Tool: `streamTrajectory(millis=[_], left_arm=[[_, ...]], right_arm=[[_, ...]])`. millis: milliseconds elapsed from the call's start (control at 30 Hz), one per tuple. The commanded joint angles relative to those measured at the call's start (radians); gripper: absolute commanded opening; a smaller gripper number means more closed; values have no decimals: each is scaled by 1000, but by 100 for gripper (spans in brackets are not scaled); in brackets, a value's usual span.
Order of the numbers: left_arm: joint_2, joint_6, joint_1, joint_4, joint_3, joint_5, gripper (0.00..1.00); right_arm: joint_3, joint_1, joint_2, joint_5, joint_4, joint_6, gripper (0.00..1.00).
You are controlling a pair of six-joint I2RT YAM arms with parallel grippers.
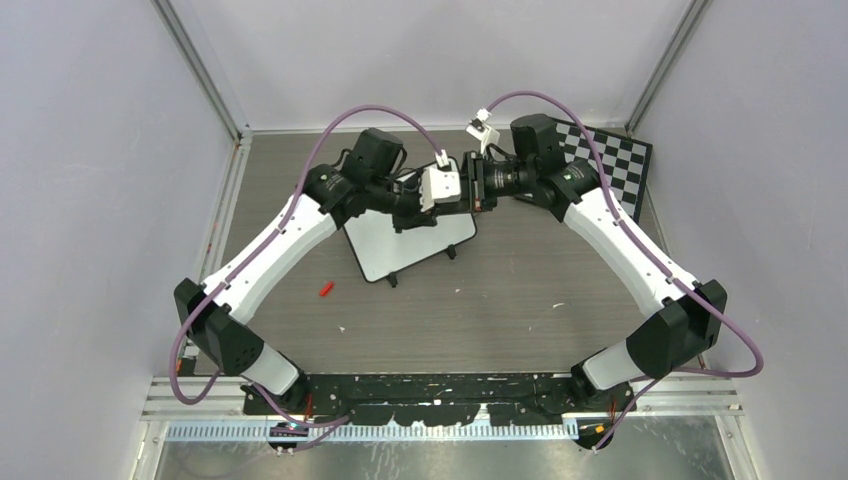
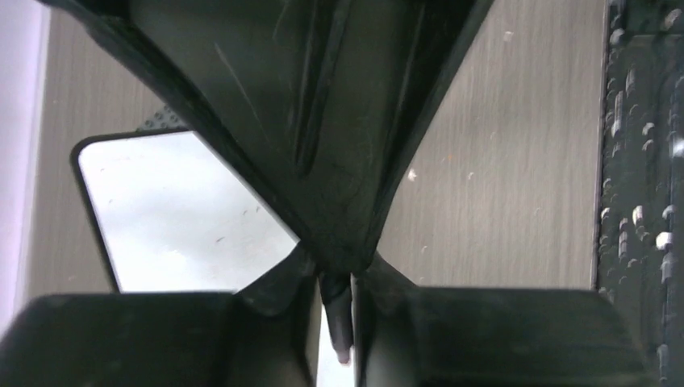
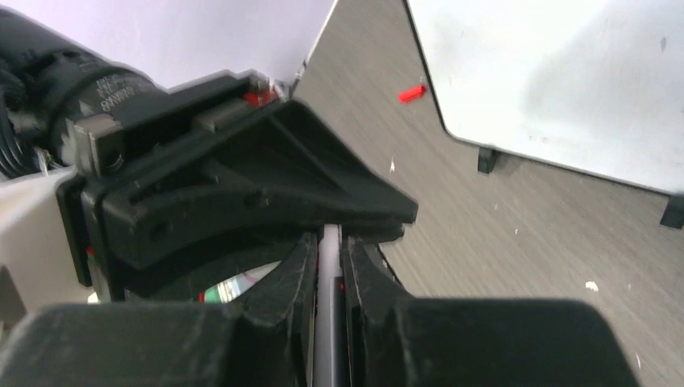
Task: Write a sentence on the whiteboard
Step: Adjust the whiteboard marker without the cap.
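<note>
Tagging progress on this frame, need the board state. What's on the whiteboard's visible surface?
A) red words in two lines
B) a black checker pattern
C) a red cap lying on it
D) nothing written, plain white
D: the whiteboard is plain white wherever the arms leave it uncovered, in the top view and in both wrist views, with no red strokes on it.
</note>
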Motion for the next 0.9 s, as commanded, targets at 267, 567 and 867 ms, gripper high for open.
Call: streamTrajectory(millis=[267,567,867], left_arm=[[7,181,-20,-111,36,51,0],[18,137,-23,-75,39,20,0],[17,107,-16,-42,26,-35,0]], right_arm=[[12,1,-32,-11,-55,-42,25],[9,4,-26,-20,-49,-33,24],[12,9,-39,-28,-72,-45,39]])
